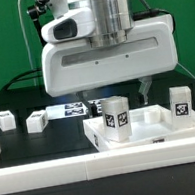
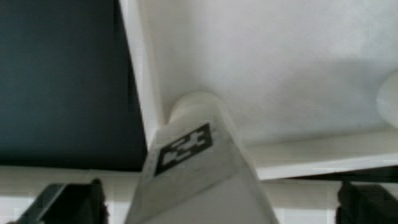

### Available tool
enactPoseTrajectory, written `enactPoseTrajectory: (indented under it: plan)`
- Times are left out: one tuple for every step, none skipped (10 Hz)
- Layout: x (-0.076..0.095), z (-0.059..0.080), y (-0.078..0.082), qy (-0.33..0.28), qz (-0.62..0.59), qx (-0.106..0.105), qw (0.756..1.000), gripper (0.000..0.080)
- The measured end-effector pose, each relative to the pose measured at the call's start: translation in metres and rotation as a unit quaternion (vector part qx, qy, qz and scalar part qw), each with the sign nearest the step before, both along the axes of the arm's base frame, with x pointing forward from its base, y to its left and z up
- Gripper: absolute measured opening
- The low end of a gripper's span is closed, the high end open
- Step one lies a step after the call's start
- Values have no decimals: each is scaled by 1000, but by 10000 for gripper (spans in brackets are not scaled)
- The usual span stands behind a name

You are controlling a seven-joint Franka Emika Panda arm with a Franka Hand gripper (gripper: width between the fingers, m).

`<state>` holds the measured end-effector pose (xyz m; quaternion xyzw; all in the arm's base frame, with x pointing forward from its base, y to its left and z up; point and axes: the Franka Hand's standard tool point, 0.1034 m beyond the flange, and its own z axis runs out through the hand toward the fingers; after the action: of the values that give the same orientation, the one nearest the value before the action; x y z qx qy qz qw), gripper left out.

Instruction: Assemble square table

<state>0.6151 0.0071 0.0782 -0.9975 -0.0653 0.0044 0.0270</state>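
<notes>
Ext. view: the arm (image 1: pixel 104 54) hangs over the black bench (image 1: pixel 52 143), w/ the gripper (image 1: pixel 113 95) low above the white slab (image 1: pixel 152 135). The slab lies flat on the right, near side of the scene. Two short tagged legs stand upright on it: the first leg (image 1: pixel 116 117) at the slab's near-left corner, right under the gripper, and the second leg (image 1: pixel 179 100) toward the right edge. Two loose legs (image 1: pixel 6 120) (image 1: pixel 35 121) sit on the bench at left, well apart from the slab. The marker board (image 1: pixel 72 109) lies betw. them and the arm. A long white rail (image 1: pixel 56 172) runs along the near edge.

From the ext. view the fingers are hard to read, since the arm's bulk crowds them. The wrist view settles it: both fingertips (image 2: pixel 71 200) show dark at the frame's edge, spread wide, w/ the first leg (image 2: pixel 187 150) rising betw. them and touching neither. Nothing is pinched. The wrist view also gives the slab's bare top (image 2: pixel 285 80) and its straight edge against the bench (image 2: pixel 63 80). The second leg, loose legs and marker board show only in the ext. view.
</notes>
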Motion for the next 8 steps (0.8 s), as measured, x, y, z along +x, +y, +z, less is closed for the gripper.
enactPoseTrajectory:
  plan:
    - [0,0,0,-1,24,0,1000,649]
    - [0,0,-1,-3,57,0,998,649]
    - [0,0,-1,-4,87,0,996,649]
    - [0,0,-1,-5,105,0,994,649]
    - [0,0,-4,-7,152,-3,988,649]
    - [0,0,-4,-7,157,-3,988,649]
    - [0,0,-4,-7,156,-3,988,554]
    - [0,0,-4,-7,156,-3,988,417]
